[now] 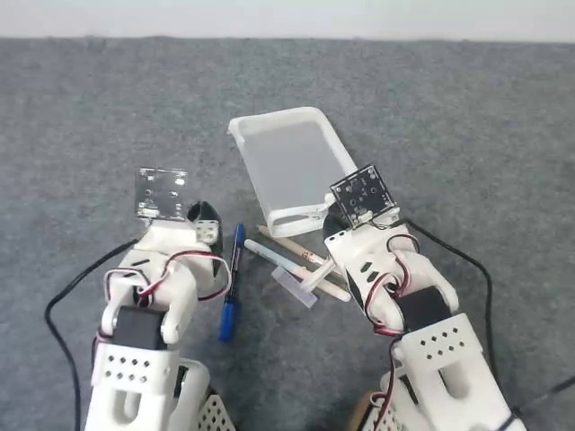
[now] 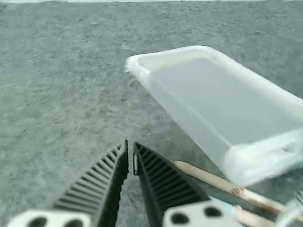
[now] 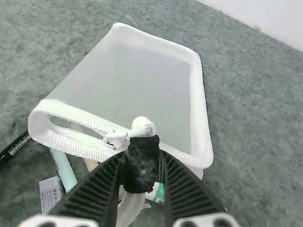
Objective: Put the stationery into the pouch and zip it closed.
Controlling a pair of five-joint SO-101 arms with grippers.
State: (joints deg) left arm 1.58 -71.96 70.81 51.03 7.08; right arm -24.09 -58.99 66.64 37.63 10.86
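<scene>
Grey carpeted worktop (image 1: 81, 117), pale wall behind. The right jaws are clenched on a dark zip tab (image 3: 141, 163) at the pouch (image 3: 142, 90)'s open mouth. The left jaws, closed on nothing, sit just short of it, with the pencil (image 2: 208, 178) and blue pen (image 1: 232, 292) lying outside beside them. Loading seems not yet begun: the left jaws must part and take a pen.

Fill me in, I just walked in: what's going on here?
The right pincer grips the translucent white zip pouch at its open mouth, by the zipper pull. The left pincer hangs shut and empty over the grey carpet. The blue pen and wooden pencil lie outside the pouch.
</scene>
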